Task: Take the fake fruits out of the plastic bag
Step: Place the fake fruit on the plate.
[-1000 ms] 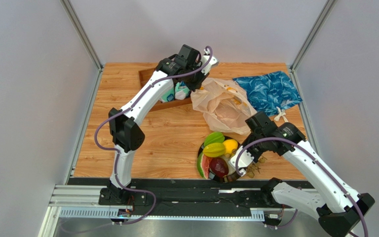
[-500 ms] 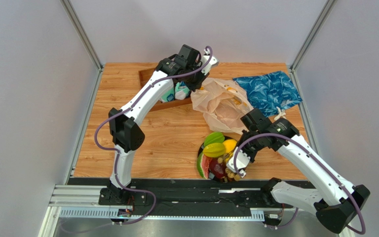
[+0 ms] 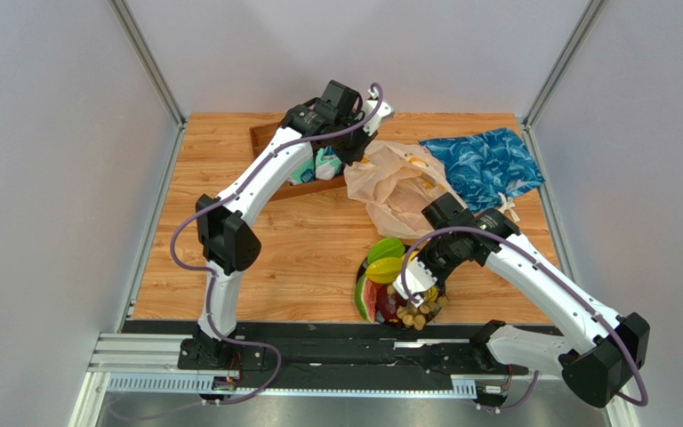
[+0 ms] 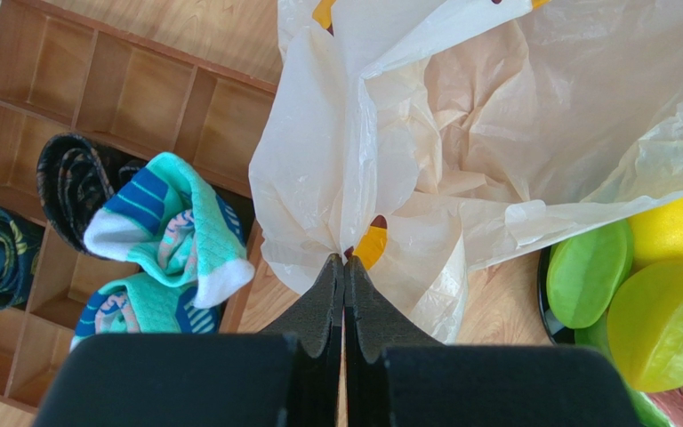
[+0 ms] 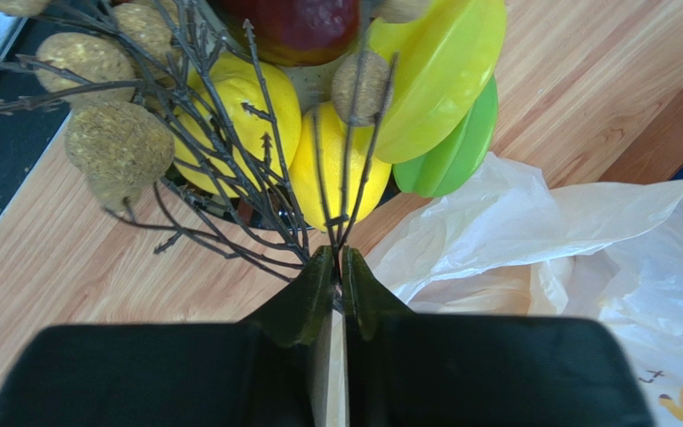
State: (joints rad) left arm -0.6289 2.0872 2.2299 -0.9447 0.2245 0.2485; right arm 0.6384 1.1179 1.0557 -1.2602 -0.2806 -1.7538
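While your left gripper (image 4: 343, 260) pinches a fold of the plastic bag (image 4: 496, 116) beside the wooden tray (image 4: 140, 98), your right gripper (image 5: 336, 258) clamps the tan grape bunch (image 5: 118, 142) by its stems over the plate (image 3: 359, 289), where the other fake fruits (image 3: 388, 269) lie.

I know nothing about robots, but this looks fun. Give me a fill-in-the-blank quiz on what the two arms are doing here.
1. The left gripper, pinching an edge of the plastic bag, is not open but ____.
2. The right gripper holds the grape bunch by its ____.
3. That bunch hangs above the starfruit and other fruits on a dark ____.
4. The patterned bag at the table's far right is coloured ____.
Missing words: shut; stem; plate; blue.
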